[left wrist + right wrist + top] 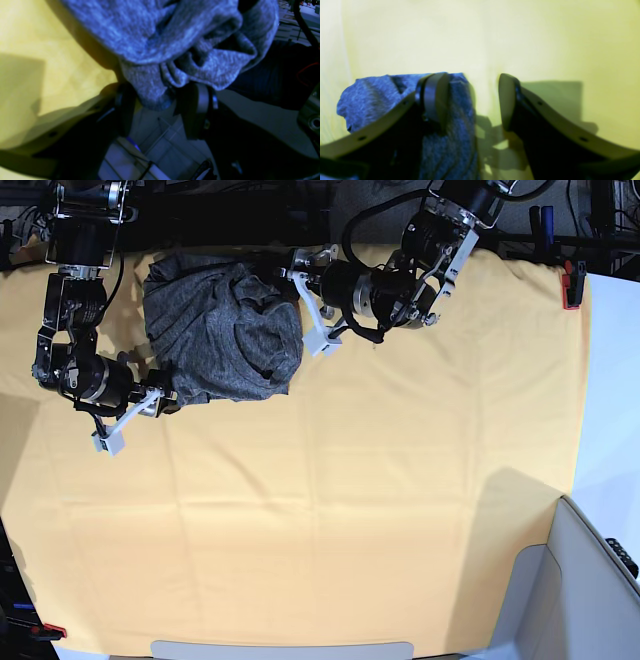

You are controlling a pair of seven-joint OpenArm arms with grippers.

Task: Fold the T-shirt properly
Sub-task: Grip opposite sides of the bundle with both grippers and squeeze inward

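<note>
At the desk's far edge, both arms flank the bunched charcoal-grey knit T-shirt (222,330) on the yellow cloth (350,500), left gripper (310,305) jaws spread and released with a fold between them, right gripper (128,420) jaws parted and empty beside its hem, likely seeking corners to spread it flat.

A table covered by a plain yellow cloth (350,500) carries everything. The grey T-shirt (220,330) lies bunched in a rumpled heap near the far left corner, close to the far edge, resting directly on the cloth.

In the left wrist view we see the T-shirt (175,45) cut off by the top edge, its folds blurred. In the right wrist view a finger (435,100) of the right gripper (473,100) hides part of it, everything soft-focused.
</note>
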